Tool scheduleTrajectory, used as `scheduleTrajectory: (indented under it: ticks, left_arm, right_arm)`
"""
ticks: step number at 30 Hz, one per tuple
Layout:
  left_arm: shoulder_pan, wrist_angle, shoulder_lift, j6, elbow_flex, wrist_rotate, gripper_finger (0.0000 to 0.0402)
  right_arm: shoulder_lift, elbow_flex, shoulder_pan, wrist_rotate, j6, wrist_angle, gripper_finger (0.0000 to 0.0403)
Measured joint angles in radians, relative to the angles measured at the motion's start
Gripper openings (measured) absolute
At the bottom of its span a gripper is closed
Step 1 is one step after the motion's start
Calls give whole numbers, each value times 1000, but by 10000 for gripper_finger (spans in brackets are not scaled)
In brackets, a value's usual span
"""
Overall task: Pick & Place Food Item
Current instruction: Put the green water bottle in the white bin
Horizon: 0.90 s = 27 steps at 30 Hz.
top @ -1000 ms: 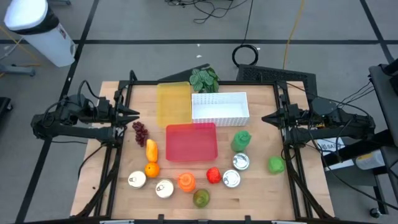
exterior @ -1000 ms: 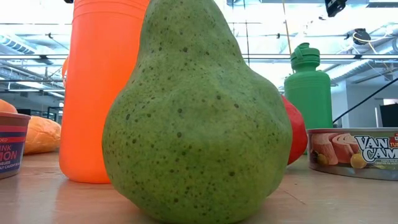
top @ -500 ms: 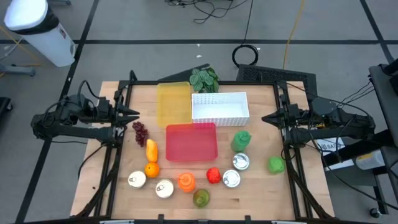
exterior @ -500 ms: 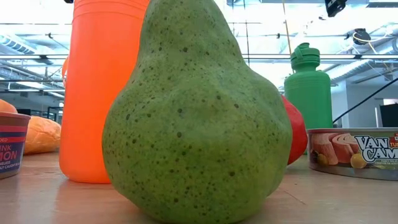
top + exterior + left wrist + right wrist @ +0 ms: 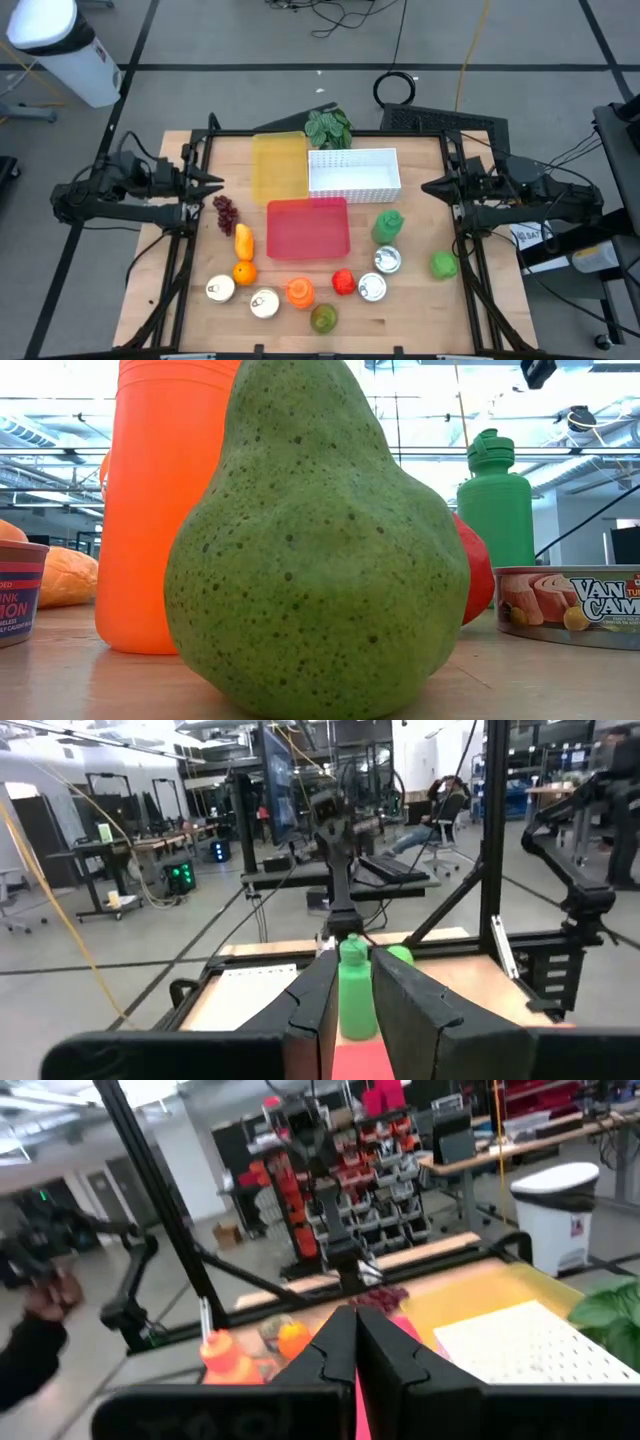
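pear (image 5: 315, 550) hiding most of low view, left pincer (image 5: 218, 183) slightly parted, right pincer (image 5: 427, 187) closed, both empty

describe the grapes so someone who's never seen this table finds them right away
Start at the red tray in the middle of the table and look past the edge nearest the left arm. The grapes lie there, just above the yellow-orange fruit. They are the only dark purple cluster; everything nearby is orange or yellow.

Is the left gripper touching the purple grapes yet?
Apart. The high view shows the left gripper at the table's left edge, with bare wood between it and the purple grapes lying nearer the table's front.
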Motion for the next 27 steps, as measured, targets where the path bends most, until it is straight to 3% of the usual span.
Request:
scheduleTrajectory:
  ticks: [9, 13, 20, 27]
  left_arm:
    - [0, 83, -24, -84, -289, 35, 79]
    - [0, 78, -115, -89, -327, 17, 79]
    - [0, 57, -304, -154, -373, -165, 79]
    - [0, 51, -353, -162, -373, -158, 79]
  right_arm:
    - [14, 0, 2, 0, -1, 3, 0]
    - [17, 0, 2, 3, -58, 10, 0]
    - [34, 0, 2, 2, -256, 90, 0]
    - [44, 0, 2, 1, -310, 109, 0]
